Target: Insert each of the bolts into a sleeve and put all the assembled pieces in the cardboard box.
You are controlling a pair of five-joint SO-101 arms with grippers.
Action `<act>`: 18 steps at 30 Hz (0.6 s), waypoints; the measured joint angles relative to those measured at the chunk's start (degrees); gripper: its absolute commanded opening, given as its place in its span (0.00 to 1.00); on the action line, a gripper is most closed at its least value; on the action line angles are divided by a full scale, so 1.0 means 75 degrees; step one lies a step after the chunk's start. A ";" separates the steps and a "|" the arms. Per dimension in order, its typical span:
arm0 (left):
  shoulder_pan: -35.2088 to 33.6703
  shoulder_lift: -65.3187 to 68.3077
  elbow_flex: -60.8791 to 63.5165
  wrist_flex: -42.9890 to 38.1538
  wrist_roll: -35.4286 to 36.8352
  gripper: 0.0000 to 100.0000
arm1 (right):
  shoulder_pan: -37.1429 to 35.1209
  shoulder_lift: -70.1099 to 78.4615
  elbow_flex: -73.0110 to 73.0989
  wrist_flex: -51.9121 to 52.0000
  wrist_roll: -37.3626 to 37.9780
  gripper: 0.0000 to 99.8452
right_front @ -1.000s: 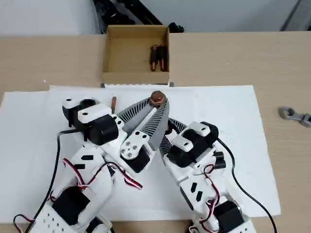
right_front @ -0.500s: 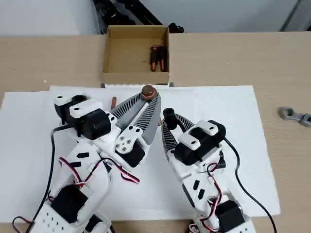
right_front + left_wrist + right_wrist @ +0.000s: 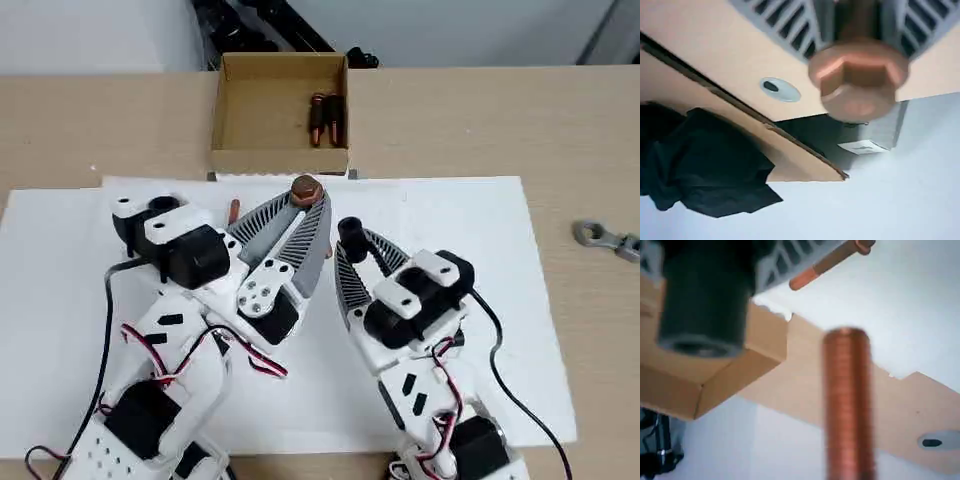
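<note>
both arms have drawn apart, left gripper (image 3: pixel 310 205) clamped on the bolt (image 3: pixel 305 187), right gripper (image 3: pixel 352 245) on the sleeve (image 3: pixel 349 229), so insertion isn't done yet

Overhead view looks down; close wrist views share the bolt (image 3: pixel 858 80).

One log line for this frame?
left pincer shut on bolt | right pincer shut on sleeve | apart | box: assembled pieces

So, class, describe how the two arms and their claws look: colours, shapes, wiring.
The left arm and right arm have white shells and black motor blocks. The left claw and right claw have grey ribbed tapering fingers. Red wires loop on both; a black cable trails each.
</note>
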State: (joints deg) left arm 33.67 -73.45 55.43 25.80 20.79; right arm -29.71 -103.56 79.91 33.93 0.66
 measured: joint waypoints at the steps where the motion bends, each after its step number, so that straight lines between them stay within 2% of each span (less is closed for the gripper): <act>1: 0.0000 0.0000 -0.0023 0.0000 -0.0035 0.01 | 0.0000 0.0000 -0.0023 0.0000 0.0012 0.01; 18: -0.0012 0.0000 -0.0527 0.0000 -0.0105 0.01 | 0.0012 0.0000 -0.0164 0.0000 0.0047 0.01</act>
State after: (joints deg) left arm 33.58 -73.45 51.47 25.80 20.00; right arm -29.63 -103.56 78.68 33.93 1.01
